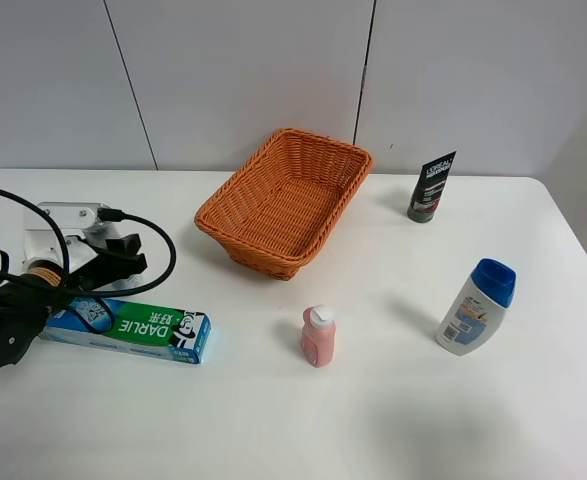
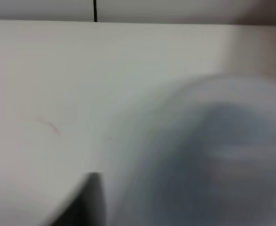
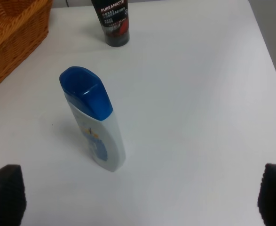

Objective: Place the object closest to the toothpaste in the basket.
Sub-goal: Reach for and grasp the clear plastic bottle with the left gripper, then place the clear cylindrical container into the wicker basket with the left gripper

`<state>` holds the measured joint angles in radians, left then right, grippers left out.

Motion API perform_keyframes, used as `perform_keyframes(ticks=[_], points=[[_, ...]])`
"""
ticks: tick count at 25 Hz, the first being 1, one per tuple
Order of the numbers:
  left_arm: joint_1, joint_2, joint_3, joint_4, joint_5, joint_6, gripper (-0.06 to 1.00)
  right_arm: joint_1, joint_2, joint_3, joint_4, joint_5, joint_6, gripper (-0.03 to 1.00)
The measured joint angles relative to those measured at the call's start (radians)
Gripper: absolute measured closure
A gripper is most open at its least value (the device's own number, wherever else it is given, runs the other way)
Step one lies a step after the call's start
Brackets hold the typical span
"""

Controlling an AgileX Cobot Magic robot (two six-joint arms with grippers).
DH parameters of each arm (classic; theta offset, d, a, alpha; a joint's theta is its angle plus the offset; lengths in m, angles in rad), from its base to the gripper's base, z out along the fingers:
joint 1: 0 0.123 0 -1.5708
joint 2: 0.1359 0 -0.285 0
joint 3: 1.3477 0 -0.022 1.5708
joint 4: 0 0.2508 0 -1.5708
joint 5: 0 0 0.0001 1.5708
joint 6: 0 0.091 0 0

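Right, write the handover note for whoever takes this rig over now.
Left gripper: by the Darlie toothpaste box; half open; whether it is opening or closing cannot be told, since the wrist view is blurred.
Right gripper: open, empty, facing the blue-capped white bottle.
Pink bottle stands upright, clear of both grippers.
Wicker basket: empty.
Done: nothing yet.
Left: grasp the clear, whitish object at the left gripper and put it in the basket.

Woven wicker basket (image 1: pixel 263 256), glossy toothpaste box (image 1: pixel 133 328), smooth matt table (image 1: pixel 423 400).
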<state>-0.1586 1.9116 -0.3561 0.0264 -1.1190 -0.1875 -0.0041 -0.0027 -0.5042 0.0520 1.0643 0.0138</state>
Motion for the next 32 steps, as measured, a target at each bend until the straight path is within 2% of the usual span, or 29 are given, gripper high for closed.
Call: perform_keyframes(ticks=[5,9,14,19,21,25,32], points=[[0.003,-0.008,-0.002,0.01,0.0,0.0,0.55,0.0,0.0,0.0,0.0,0.0,0.0,-0.03],[0.003,-0.112,-0.034,0.044,0.009,0.0,0.55,0.0,0.0,0.0,0.0,0.0,0.0,-0.03],[-0.01,-0.26,-0.214,0.169,0.176,-0.008,0.55,0.0,0.0,0.0,0.0,0.0,0.0,-0.03],[-0.096,-0.273,-0.42,0.281,0.394,-0.077,0.55,0.0,0.0,0.0,0.0,0.0,0.0,-0.03],[-0.144,-0.249,-0.489,0.304,0.448,-0.115,0.55,0.0,0.0,0.0,0.0,0.0,0.0,-0.03],[-0.229,-0.166,-0.569,0.314,0.491,-0.162,0.55,0.0,0.0,0.0,0.0,0.0,0.0,-0.03],[-0.332,-0.008,-0.584,0.312,0.513,-0.183,0.55,0.0,0.0,0.0,0.0,0.0,0.0,-0.03]])
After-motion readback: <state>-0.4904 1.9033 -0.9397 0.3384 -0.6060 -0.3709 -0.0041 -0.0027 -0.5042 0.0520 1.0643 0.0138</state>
